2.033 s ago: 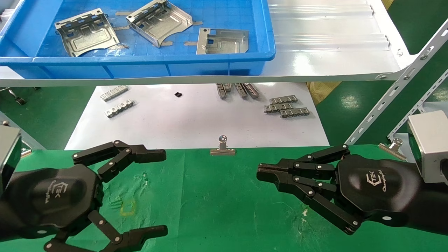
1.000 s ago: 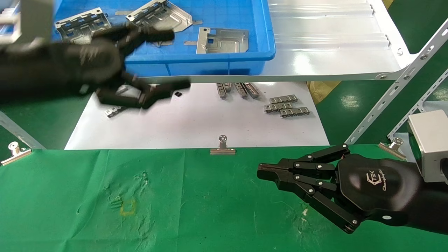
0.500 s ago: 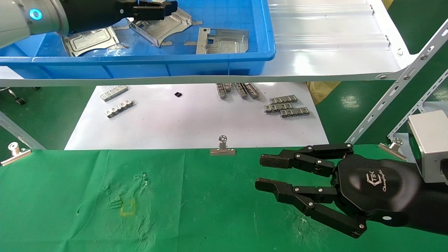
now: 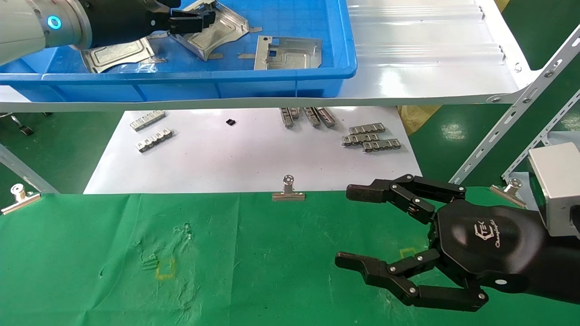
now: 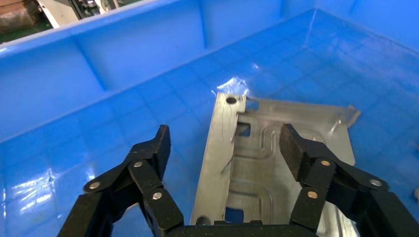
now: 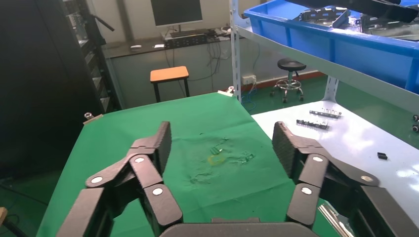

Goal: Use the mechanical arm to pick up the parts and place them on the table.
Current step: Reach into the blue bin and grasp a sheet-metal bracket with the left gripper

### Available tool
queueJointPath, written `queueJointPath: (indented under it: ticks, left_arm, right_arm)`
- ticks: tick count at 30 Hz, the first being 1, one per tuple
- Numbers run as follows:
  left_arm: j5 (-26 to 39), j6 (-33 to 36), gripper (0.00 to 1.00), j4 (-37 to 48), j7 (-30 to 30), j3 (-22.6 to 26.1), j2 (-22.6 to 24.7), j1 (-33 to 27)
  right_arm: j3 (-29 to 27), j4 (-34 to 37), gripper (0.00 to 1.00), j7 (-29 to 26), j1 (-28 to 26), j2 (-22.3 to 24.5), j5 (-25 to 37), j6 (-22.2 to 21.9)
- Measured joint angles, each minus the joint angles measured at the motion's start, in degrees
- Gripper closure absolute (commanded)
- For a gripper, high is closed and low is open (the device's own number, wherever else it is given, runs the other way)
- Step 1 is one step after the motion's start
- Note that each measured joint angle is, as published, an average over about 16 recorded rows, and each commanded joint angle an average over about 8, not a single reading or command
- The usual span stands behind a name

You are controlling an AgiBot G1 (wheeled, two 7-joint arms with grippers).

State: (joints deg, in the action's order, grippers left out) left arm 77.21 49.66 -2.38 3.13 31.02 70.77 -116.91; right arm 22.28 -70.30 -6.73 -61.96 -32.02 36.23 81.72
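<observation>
Three silver parts lie in the blue bin [image 4: 272, 74]: a left one [image 4: 113, 52], a tilted middle one [image 4: 217, 29] and a flat right one [image 4: 290, 53]. My left gripper [image 4: 192, 20] reaches into the bin, above the middle part. In the left wrist view it [image 5: 226, 143] is open, with a flat part [image 5: 276, 163] below and between the fingers, untouched. My right gripper [image 4: 352, 226] is open and empty well above the green table [image 4: 253, 271]. It is also open in the right wrist view [image 6: 221, 136].
The bin stands on a glossy white shelf [image 4: 430, 68] with slanted metal braces [image 4: 512, 122] at right. Below it a white board [image 4: 253, 158] carries small grey strips [image 4: 371, 138]. Binder clips [image 4: 288, 190] hold the cloth's far edge. A yellow square mark [image 4: 165, 269] is on the cloth.
My left arm rose from the table and reached into the blue bin, open throughout. My right gripper went from shut to about half open, staying over the cloth.
</observation>
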Motion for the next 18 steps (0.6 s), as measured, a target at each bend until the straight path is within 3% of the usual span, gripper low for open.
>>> queueJointPath:
  ticks: [18]
  left_arm:
    - [0.8,2.8,1.00,1.6,-1.2,0.6,-0.7,-1.1]
  right_arm:
    - [0.0,0.0,0.00,0.0,0.0,0.0,0.0,0.0]
